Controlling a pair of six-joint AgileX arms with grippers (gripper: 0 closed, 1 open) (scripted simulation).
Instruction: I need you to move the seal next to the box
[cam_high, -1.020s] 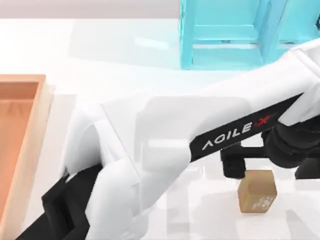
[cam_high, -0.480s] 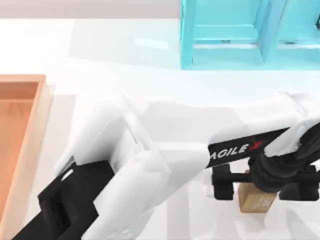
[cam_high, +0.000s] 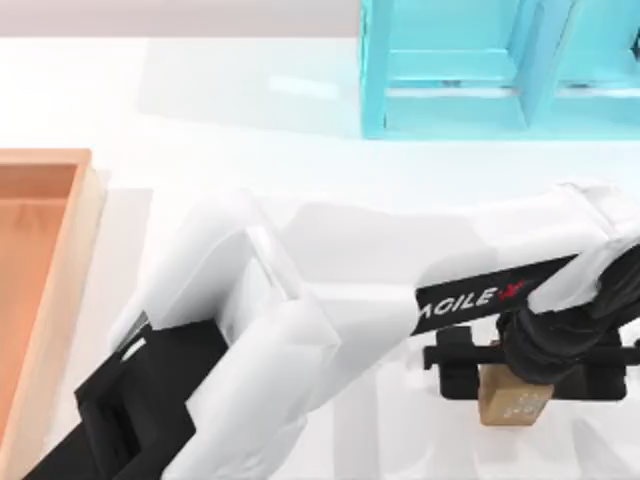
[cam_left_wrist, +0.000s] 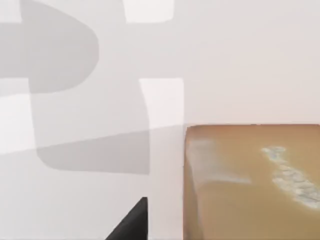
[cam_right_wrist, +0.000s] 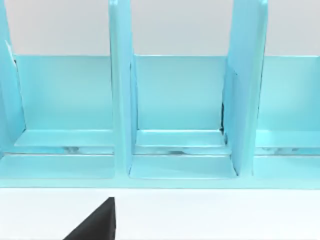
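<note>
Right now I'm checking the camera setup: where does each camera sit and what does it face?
Top: above the table, looking down; left gripper straddles the seal.
Left wrist: close on the seal; one dark finger shows.
Right wrist: faces the shelf; a bit of right gripper shows.
Top and left wrist share the seal; top and right wrist, the shelf.

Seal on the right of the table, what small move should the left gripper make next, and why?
Probably close on the seal. In the top view the left gripper straddles it, jaws apparently open, and the box lies far off at the left, so a grasp must come first. The right arm idles facing the turquoise shelf.
</note>
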